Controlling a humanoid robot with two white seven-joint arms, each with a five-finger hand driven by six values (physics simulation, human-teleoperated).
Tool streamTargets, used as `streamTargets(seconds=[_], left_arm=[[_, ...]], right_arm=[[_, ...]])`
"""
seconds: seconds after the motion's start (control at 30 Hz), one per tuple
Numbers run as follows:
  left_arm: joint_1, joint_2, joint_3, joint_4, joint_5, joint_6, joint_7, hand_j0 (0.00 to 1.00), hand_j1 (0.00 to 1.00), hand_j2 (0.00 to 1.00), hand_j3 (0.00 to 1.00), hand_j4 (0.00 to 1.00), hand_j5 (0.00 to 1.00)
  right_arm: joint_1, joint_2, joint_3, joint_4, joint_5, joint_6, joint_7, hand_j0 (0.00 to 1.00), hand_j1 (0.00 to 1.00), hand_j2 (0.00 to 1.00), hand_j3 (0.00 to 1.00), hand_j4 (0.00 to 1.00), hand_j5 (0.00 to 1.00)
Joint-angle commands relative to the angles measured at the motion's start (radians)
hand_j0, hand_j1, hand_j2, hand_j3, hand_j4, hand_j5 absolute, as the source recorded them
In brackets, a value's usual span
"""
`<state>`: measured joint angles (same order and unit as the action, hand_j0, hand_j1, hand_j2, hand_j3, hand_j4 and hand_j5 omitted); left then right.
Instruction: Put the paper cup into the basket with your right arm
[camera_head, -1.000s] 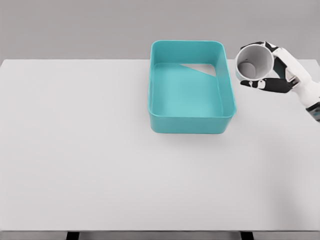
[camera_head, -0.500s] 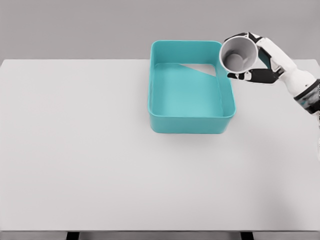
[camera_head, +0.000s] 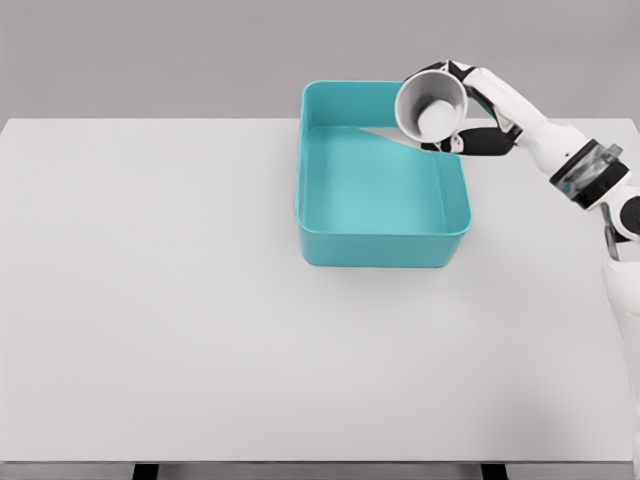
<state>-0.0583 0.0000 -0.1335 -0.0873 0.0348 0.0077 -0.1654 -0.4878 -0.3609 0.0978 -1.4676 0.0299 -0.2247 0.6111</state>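
Note:
A white paper cup (camera_head: 430, 104) hangs tilted over the far right corner of the teal basket (camera_head: 380, 245), its open mouth turned toward me and to the left. My right hand (camera_head: 468, 115) is shut on the cup, fingers wrapped around its side, with the white arm reaching in from the right edge. The basket stands on the white table, open at the top, with nothing inside it. My left arm does not show.
The white table (camera_head: 180, 300) spreads wide to the left and in front of the basket. Its far edge runs just behind the basket, with a grey wall beyond.
My right hand has carried the cup leftward and slightly up, from beside the basket's right wall to above its far right corner. The cup has tilted more toward the left.

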Motion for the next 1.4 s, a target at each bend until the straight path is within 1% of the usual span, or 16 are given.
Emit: streamTargets(seconds=[0.0, 0.13, 0.23, 0.33, 0.47, 0.57, 0.6, 0.67, 0.8, 0.93, 1.0, 1.1, 1.37], left_arm=[[0.000, 0.000, 0.000, 0.000, 0.000, 0.000, 0.000, 1.00, 1.00, 1.00, 1.00, 1.00, 1.00], [0.000, 0.000, 0.000, 0.000, 0.000, 0.000, 0.000, 1.00, 1.00, 1.00, 1.00, 1.00, 1.00], [0.000, 0.000, 0.000, 0.000, 0.000, 0.000, 0.000, 1.00, 1.00, 1.00, 1.00, 1.00, 1.00], [0.000, 0.000, 0.000, 0.000, 0.000, 0.000, 0.000, 1.00, 1.00, 1.00, 1.00, 1.00, 1.00], [0.000, 0.000, 0.000, 0.000, 0.000, 0.000, 0.000, 1.00, 1.00, 1.00, 1.00, 1.00, 1.00], [0.000, 0.000, 0.000, 0.000, 0.000, 0.000, 0.000, 1.00, 1.00, 1.00, 1.00, 1.00, 1.00], [0.000, 0.000, 0.000, 0.000, 0.000, 0.000, 0.000, 1.00, 1.00, 1.00, 1.00, 1.00, 1.00], [0.000, 0.000, 0.000, 0.000, 0.000, 0.000, 0.000, 1.00, 1.00, 1.00, 1.00, 1.00, 1.00], [0.000, 0.000, 0.000, 0.000, 0.000, 0.000, 0.000, 1.00, 1.00, 1.00, 1.00, 1.00, 1.00], [0.000, 0.000, 0.000, 0.000, 0.000, 0.000, 0.000, 1.00, 1.00, 1.00, 1.00, 1.00, 1.00], [0.000, 0.000, 0.000, 0.000, 0.000, 0.000, 0.000, 1.00, 1.00, 1.00, 1.00, 1.00, 1.00], [0.000, 0.000, 0.000, 0.000, 0.000, 0.000, 0.000, 1.00, 1.00, 1.00, 1.00, 1.00, 1.00], [0.000, 0.000, 0.000, 0.000, 0.000, 0.000, 0.000, 1.00, 1.00, 1.00, 1.00, 1.00, 1.00]], right_arm=[[-0.002, 0.000, 0.014, 0.000, 0.030, 0.002, 0.000, 0.63, 0.63, 0.63, 0.63, 0.63, 0.63], [-0.032, -0.003, 0.059, 0.000, 0.056, 0.004, 0.000, 0.63, 0.63, 0.63, 0.63, 0.63, 0.63], [-0.060, -0.007, 0.088, -0.002, 0.079, 0.022, 0.000, 0.63, 0.63, 0.63, 0.63, 0.63, 0.63], [-0.081, -0.035, 0.123, -0.003, 0.087, 0.044, 0.000, 0.63, 0.63, 0.63, 0.63, 0.63, 0.63], [-0.095, -0.073, 0.158, -0.002, 0.088, 0.047, 0.000, 0.63, 0.63, 0.63, 0.63, 0.63, 0.63], [-0.095, -0.087, 0.166, -0.003, 0.094, 0.057, 0.000, 0.63, 0.63, 0.63, 0.63, 0.63, 0.63], [-0.104, -0.093, 0.186, -0.003, 0.108, 0.071, 0.000, 0.63, 0.63, 0.63, 0.63, 0.63, 0.63], [-0.127, -0.093, 0.221, -0.002, 0.116, 0.087, 0.000, 0.63, 0.63, 0.63, 0.63, 0.63, 0.63], [-0.133, -0.093, 0.246, -0.002, 0.153, 0.088, 0.000, 0.63, 0.63, 0.63, 0.63, 0.63, 0.63], [-0.166, -0.095, 0.306, 0.000, 0.186, 0.088, 0.000, 0.63, 0.63, 0.63, 0.63, 0.63, 0.63], [-0.170, -0.095, 0.321, 0.000, 0.205, 0.090, 0.000, 0.63, 0.63, 0.63, 0.63, 0.63, 0.63], [-0.186, -0.108, 0.365, 0.003, 0.223, 0.116, 0.000, 0.63, 0.63, 0.63, 0.63, 0.63, 0.63], [-0.207, -0.119, 0.422, 0.012, 0.274, 0.127, 0.000, 0.64, 0.64, 0.64, 0.64, 0.64, 0.64]])
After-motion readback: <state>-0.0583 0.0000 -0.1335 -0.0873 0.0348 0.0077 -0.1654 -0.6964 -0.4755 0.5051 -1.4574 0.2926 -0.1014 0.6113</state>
